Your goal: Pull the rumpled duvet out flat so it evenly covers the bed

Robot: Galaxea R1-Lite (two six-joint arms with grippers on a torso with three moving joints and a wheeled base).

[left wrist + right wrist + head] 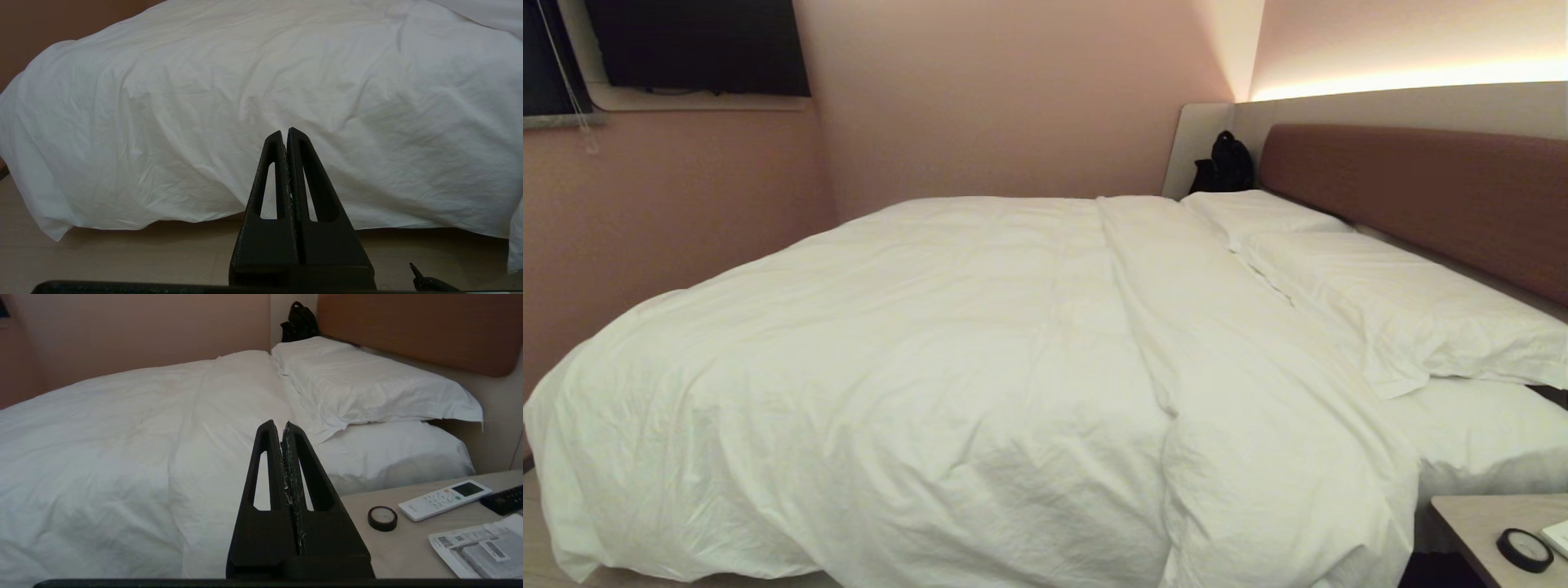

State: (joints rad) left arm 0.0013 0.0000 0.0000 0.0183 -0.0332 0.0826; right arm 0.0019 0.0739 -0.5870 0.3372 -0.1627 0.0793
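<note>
The white puffy duvet (915,351) lies spread over the bed (1486,433), with a long fold ridge (1143,310) running alongside the headboard and its near edge hanging to the floor. Neither arm shows in the head view. In the left wrist view my left gripper (285,132) is shut and empty, held low off the bed's side, apart from the hanging duvet (261,90). In the right wrist view my right gripper (280,425) is shut and empty, above the duvet (122,428) near the bedside table.
Two white pillows (1388,294) lie against the brown headboard (1421,188). A black bag (1223,166) sits at the far corner. The bedside table (408,547) holds a small roll of black tape, a white remote (444,499) and papers (478,547). Pink walls close in on the left.
</note>
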